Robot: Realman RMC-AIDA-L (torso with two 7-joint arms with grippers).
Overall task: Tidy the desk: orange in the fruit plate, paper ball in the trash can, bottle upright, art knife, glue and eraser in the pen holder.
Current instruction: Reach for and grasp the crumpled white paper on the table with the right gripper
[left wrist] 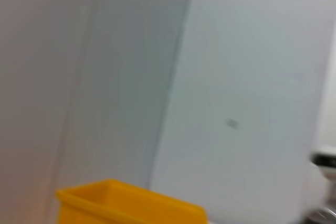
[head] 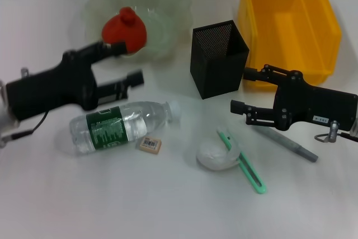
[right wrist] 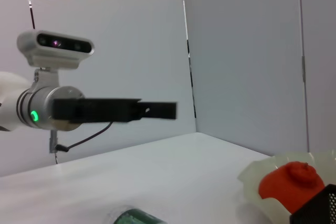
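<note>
The orange [head: 124, 29] lies in the pale green fruit plate [head: 168, 4]. My left gripper [head: 133, 61] is open and empty, just in front of the plate and above the clear bottle [head: 117, 124], which lies on its side. The eraser [head: 150, 144] lies by the bottle. The white paper ball [head: 215, 155] touches the green art knife [head: 243, 163]. The grey glue stick [head: 291, 145] lies under my right arm. My right gripper [head: 239, 89] is open and empty, beside the black mesh pen holder [head: 218, 57]. The orange also shows in the right wrist view [right wrist: 291, 182].
The yellow trash can [head: 288, 20] stands at the back right, behind the pen holder, and shows in the left wrist view [left wrist: 131, 203]. The right wrist view shows my left arm [right wrist: 100, 110] above the table, the plate [right wrist: 254, 174] and a wall behind.
</note>
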